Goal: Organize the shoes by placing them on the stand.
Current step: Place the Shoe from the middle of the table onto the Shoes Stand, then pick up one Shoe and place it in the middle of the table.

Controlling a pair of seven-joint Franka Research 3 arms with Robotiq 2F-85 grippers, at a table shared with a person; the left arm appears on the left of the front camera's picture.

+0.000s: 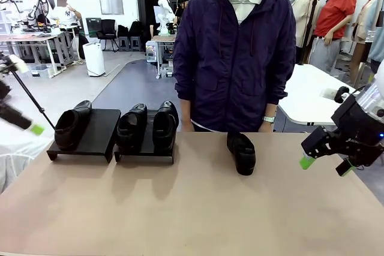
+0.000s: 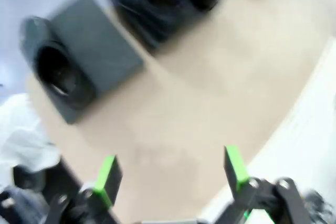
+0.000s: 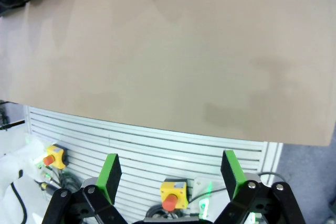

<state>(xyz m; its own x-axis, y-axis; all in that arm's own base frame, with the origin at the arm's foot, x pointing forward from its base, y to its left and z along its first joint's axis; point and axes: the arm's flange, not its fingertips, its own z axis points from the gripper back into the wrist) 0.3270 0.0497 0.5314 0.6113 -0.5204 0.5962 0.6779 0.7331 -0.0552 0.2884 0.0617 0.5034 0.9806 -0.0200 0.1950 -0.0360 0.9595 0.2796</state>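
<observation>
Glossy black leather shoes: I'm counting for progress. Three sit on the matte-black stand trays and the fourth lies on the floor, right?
Not the floor. The fourth glossy black leather shoe lies on the tan table, in front of the person, as the front view shows. Three are on the matte-black stand trays.

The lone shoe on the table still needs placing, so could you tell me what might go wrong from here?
The loose shoe lies close to the person, so a reach risks contact. On the left tray, one shoe sits at the left edge; adding another could knock it off. The open right gripper starts far off.

Glossy black shoes [image 1: 242, 152], matte-black stand [image 1: 96, 131]
</observation>
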